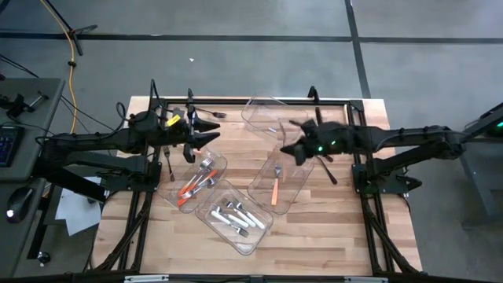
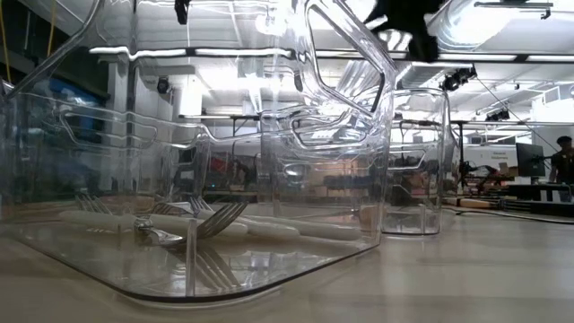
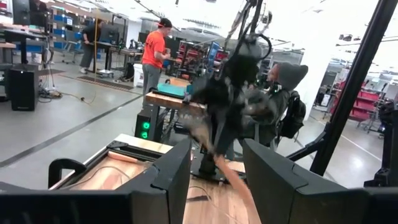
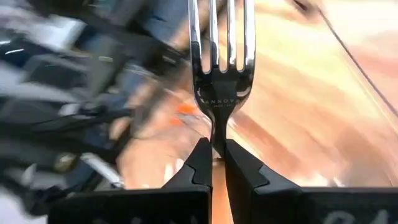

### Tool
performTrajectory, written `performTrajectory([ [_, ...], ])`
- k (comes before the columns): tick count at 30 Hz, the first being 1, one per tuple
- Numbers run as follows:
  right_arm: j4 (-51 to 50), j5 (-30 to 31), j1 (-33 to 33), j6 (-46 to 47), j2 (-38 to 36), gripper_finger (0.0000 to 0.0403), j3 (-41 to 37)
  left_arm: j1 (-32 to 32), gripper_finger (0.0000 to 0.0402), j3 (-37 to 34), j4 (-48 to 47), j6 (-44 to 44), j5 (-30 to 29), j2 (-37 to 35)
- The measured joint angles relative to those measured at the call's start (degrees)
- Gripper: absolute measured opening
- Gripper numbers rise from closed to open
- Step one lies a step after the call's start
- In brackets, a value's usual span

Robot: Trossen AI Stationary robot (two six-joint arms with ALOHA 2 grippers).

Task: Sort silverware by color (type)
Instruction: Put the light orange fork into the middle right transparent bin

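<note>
**A:** Cutlery like this fork (image 4: 222, 68) looks light and stiff, but polished metal is slippery, I'd guess. Where's the hold?

**B:** The right hand (image 4: 216, 163) is clenched on the narrow neck just below the tines, above the table (image 1: 330, 236) near the bin (image 1: 277, 179) with one orange-handled piece. A pinch that thin could let it swivel.

**A:** And its looks?

**B:** Four bright silver tines, small lettering stamped on the neck; the handle is hidden from me.

**A:** The rest of the silverware?

**B:** White-handled pieces (image 1: 236, 215) lie in one bin, orange-handled ones (image 1: 195, 185) in another. The left hand (image 1: 191, 134) hangs released, holding nothing, near the table's far edge.
</note>
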Motion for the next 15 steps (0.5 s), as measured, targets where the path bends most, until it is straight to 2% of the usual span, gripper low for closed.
performTrajectory([
  [6,-10.0,4.2,3.8,20.2,6.2,0.0005,0.0,0.0,0.0136,0.0,-0.8,0.0,-0.1,0.0],
  [15,-10.4,1.9,6.3,36.2,17.1,0.0005,0.0,0.0,0.0136,0.0,-1.0,0.0,-0.1,0.0],
])
